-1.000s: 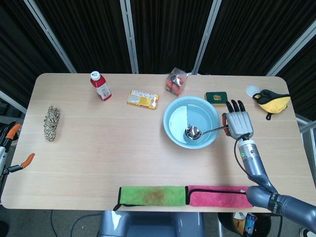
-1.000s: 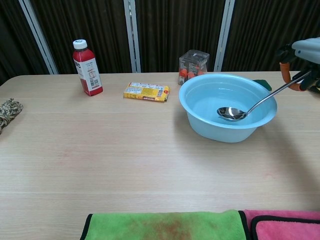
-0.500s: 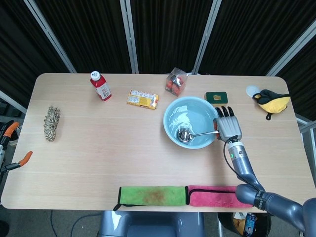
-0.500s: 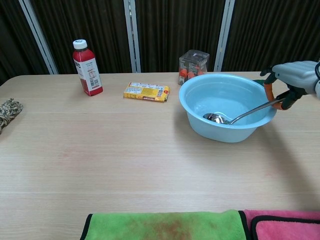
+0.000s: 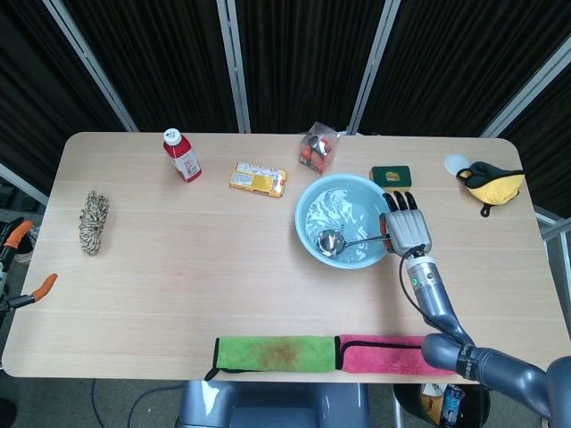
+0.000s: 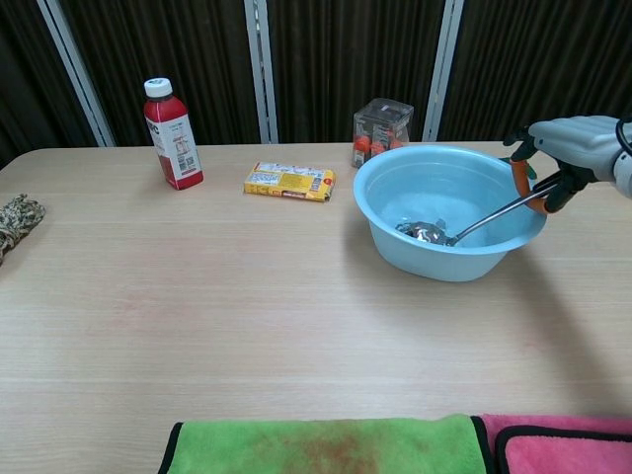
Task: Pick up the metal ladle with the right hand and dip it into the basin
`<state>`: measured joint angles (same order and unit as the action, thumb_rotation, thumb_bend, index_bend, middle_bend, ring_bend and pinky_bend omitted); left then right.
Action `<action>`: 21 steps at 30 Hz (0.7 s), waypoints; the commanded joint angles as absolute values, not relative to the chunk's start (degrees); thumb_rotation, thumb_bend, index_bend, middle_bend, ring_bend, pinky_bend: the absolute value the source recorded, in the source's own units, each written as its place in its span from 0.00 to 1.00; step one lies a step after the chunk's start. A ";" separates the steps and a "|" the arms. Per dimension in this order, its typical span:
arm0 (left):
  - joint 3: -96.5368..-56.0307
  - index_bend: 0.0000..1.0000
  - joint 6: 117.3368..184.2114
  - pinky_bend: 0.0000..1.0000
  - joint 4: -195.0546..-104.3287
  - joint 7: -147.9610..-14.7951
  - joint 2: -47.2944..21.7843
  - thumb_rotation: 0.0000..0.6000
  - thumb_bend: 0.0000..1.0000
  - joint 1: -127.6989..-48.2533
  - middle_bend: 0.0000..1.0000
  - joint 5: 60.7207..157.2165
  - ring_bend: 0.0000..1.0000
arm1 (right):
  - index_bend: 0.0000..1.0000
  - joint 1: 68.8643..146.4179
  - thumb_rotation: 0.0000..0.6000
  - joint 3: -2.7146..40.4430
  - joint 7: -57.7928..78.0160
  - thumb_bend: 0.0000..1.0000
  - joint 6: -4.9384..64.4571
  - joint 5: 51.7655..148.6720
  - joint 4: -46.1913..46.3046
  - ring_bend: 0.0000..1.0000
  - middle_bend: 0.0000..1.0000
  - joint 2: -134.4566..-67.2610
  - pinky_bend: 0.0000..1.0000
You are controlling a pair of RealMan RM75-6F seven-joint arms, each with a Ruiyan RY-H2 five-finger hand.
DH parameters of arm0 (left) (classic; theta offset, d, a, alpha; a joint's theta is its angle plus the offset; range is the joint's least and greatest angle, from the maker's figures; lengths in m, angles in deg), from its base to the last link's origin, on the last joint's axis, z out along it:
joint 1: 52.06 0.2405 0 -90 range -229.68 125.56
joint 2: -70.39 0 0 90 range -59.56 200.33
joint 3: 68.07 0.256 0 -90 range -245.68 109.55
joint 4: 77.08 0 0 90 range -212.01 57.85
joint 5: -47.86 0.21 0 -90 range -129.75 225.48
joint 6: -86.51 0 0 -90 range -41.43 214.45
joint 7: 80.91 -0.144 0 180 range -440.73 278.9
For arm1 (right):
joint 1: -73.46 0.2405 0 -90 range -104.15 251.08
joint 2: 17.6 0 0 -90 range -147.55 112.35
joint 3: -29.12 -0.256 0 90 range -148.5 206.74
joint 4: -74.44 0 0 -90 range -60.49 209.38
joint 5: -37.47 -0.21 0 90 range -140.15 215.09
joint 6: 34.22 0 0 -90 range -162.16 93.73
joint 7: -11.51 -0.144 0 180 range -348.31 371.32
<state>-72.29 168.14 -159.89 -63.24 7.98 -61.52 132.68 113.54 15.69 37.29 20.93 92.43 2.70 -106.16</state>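
Metal ladle (image 5: pixel 343 241) lies with its bowl down in the blue basin (image 6: pixel 387 174), low against the bottom, handle slanting up over the right rim. Water surface looks rippled in the head view. Right hand (image 5: pixel 407 227) sits just outside that rim, fingers curled around the handle's end; hold looks like a pinch near the tip rather than a full wrap, though the chest view hides part of it. Left hand seen only at the left edge of the head view. Risks as I judge them: the handle bears on or close to the rim, so any downward push could lever the light basin up or skid it across the counter (image 5: pixel 178 267). A grip that far out may let the ladle twist. A quick lift could slop water toward the green box (image 5: pixel 391 174) just behind the hand, or the clear container (image 6: pixel 381 129) beyond the basin.
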 commanded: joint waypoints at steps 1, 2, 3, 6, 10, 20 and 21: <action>-72.20 0.03 168.31 0.00 -159.97 -63.35 7.98 0.49 0.27 -61.47 0.00 132.93 0.00 | 0.82 113.14 1.00 15.02 36.37 0.57 20.92 92.02 0.00 0.00 0.08 -104.01 0.00; -72.14 0.03 168.33 0.00 -160.02 -63.37 7.99 0.49 0.27 -61.47 0.00 133.04 0.00 | 0.82 113.07 1.00 14.91 36.24 0.57 20.95 91.96 -0.70 0.00 0.08 -103.45 0.00; -72.07 0.03 168.33 0.00 -160.09 -63.37 8.00 0.49 0.27 -61.45 0.00 133.11 0.00 | 0.82 113.00 1.00 14.79 36.17 0.57 20.99 91.82 -1.36 0.00 0.08 -102.91 0.00; -72.02 0.03 168.50 0.00 -160.19 -63.41 8.03 0.48 0.27 -61.41 0.00 133.30 0.00 | 0.82 112.92 1.00 14.69 36.54 0.57 20.90 91.22 -3.05 0.00 0.09 -101.46 0.00; -72.02 0.02 168.67 0.00 -160.27 -63.48 8.03 0.48 0.27 -61.35 0.00 133.38 0.00 | 0.82 112.90 1.00 14.36 37.38 0.57 21.16 90.32 -5.40 0.00 0.08 -99.44 0.00; -71.60 0.03 169.27 0.00 -160.52 -64.36 7.78 0.48 0.27 -61.33 0.00 134.53 0.00 | 0.82 112.48 1.00 13.21 37.74 0.57 22.39 88.48 -13.18 0.00 0.09 -93.10 0.00; -71.53 0.03 169.43 0.00 -160.54 -64.57 7.74 0.48 0.27 -61.29 0.00 134.70 0.00 | 0.82 112.39 1.00 13.17 37.81 0.57 22.71 88.44 -13.84 0.00 0.09 -92.53 0.00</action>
<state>-71.58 169.36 -160.51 -64.50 7.77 -61.32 134.62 112.54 13.36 37.72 22.27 88.66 -13.15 -93.14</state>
